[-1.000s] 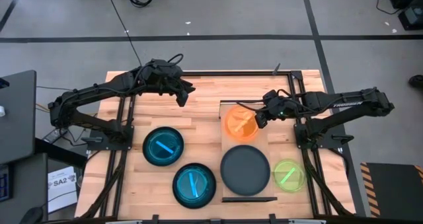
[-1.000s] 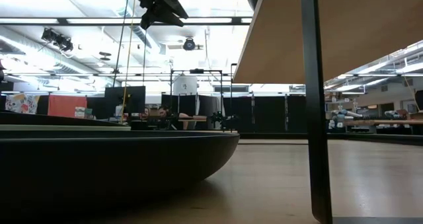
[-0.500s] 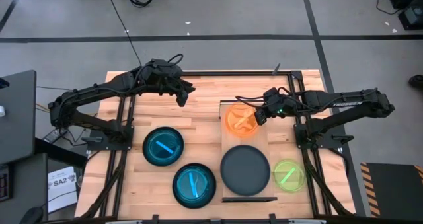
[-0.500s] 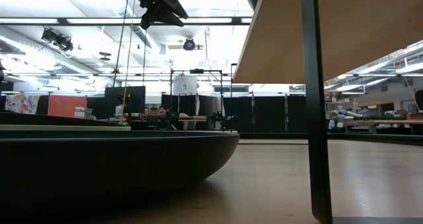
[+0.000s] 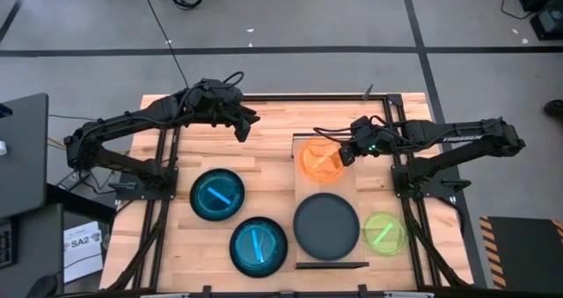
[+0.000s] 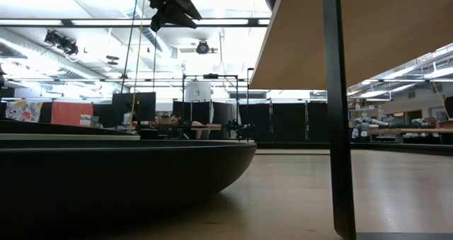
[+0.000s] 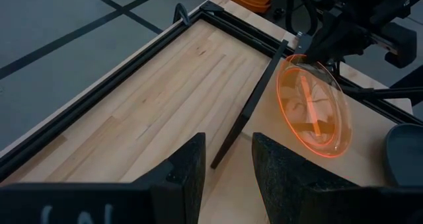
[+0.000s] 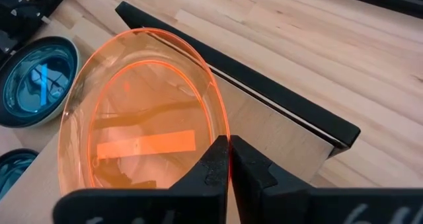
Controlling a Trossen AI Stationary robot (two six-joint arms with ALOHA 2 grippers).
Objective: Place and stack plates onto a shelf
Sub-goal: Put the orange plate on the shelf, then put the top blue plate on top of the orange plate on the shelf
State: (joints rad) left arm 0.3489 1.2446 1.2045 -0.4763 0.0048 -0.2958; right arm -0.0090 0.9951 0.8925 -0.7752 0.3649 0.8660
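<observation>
While the right gripper [image 5: 348,153] sits over the far end of the shelf [image 5: 347,185], its two fingers [image 8: 215,164] are pinched tight on the rim of the orange plate [image 5: 319,160]. Plate is tilted, not flat: in the left wrist view it stands at a slant above the pale plank, the raised edge toward the right gripper [image 7: 310,47], the lower edge near the shelf surface. Cannot tell whether that lower edge touches the wood. In the right wrist view the orange plate [image 8: 142,141] stretches away from the fingertips, with the shelf's dark edging [image 8: 264,85] just behind it.

Black plate [image 5: 326,226] lies flat on the near end of the shelf, just beside the orange one, well clear of the gripper. Lime-green plate [image 5: 384,231] rests on the tabletop [image 5: 264,144] just off the shelf's right side. Two teal-blue plates on the tabletop to the left: one [image 5: 217,194] nearer the middle, the other [image 5: 258,245] nearer the front edge.

Left gripper [image 5: 244,127] hangs over the far left part of the table, well apart from every plate. Its fingers [image 7: 281,168] stand a little apart, nothing between them.

Low view: dark plate rim [image 6: 127,170] fills the foreground, and the underside of the shelf [image 6: 368,35] with a thin dark upright shows at right.
</observation>
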